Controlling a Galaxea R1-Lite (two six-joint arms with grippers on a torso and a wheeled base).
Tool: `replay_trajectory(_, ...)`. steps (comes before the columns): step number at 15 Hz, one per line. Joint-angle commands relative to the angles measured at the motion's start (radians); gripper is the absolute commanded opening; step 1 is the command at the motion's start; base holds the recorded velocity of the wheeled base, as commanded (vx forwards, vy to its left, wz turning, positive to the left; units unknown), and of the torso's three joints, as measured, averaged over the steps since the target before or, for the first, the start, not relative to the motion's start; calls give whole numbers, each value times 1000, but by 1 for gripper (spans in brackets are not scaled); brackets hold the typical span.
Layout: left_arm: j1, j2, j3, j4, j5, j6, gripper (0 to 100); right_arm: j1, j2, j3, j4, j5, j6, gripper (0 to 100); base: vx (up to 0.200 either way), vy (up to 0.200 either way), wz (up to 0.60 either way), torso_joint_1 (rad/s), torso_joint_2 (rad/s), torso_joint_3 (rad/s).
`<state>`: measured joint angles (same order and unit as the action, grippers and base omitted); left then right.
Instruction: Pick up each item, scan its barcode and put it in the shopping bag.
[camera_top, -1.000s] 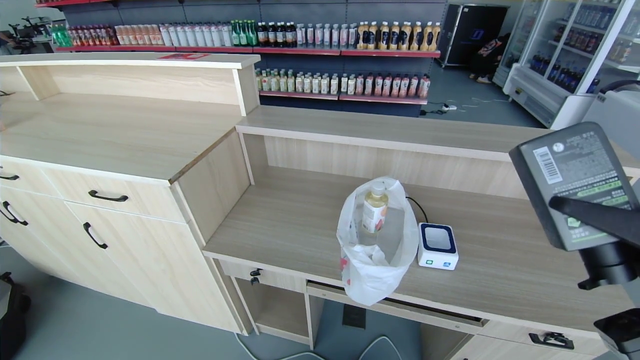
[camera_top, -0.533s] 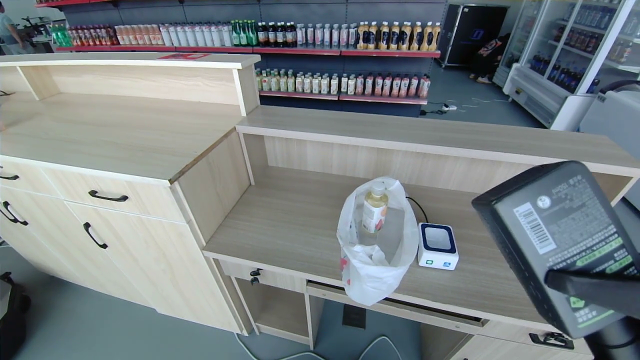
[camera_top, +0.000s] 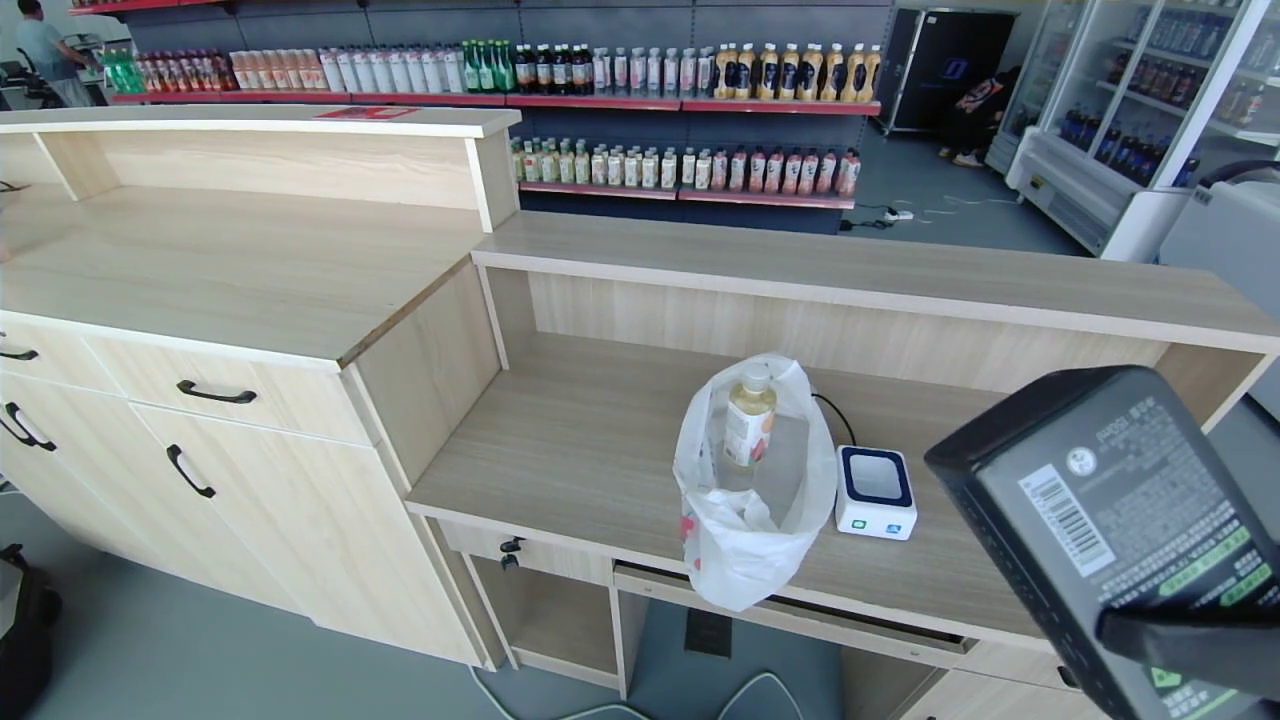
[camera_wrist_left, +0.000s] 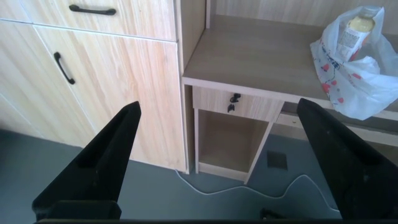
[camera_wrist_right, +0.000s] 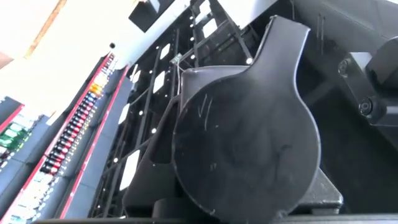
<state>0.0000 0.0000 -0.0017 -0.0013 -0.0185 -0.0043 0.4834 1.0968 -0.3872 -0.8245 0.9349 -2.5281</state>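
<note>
Step in hand, as we read it: get the dark grey rectangular pack (camera_top: 1100, 520) over the white square scanner with the dark blue window (camera_top: 875, 492).

- **Right arm:** the right gripper (camera_top: 1190, 645) is clamped on the pack, with one black finger across the label face toward its 5 o'clock corner.
- **Pack:** it's in the air, tilted, at about 4 o'clock from the scanner, apart from it and nearer the head camera.
- **Barcode:** the white barcode sticker (camera_top: 1065, 520) sits toward 9 o'clock on that face and points up at us. The scanner window also faces up.
- **Move:** we'd roll the wrist to turn the label down, then bring the barcode end, not the finger end, over the window, near but not touching.
- **Bag risk:** the scanner is just beside the white plastic shopping bag (camera_top: 745, 540), at its 3 o'clock, on the light wood desk (camera_top: 590, 440). We'd come in from 4 o'clock so we don't snag the bag. A pale yellow drink bottle (camera_top: 750, 415) stands upright inside it.
- **Left arm:** the left gripper (camera_wrist_left: 217, 104) hangs low facing the desk front, fingers apart, holding nothing.
</note>
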Motion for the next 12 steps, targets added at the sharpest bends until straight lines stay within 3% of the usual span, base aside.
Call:
replay_trajectory(1, 0, 2, 0, 0, 0, 0, 100, 73, 43, -39, -4, -5, 9, 0, 0, 0, 0, 0, 0, 0)
replay_trajectory(4, 0, 0, 0, 0, 0, 0, 100, 152, 63, -59, -16, -67, 8, 0, 0, 0, 0, 0, 0, 0)
replay_trajectory(12, 0, 0, 0, 0, 0, 0, 100, 152, 86, -51, -16, -70, 5, 0, 0, 0, 0, 0, 0, 0)
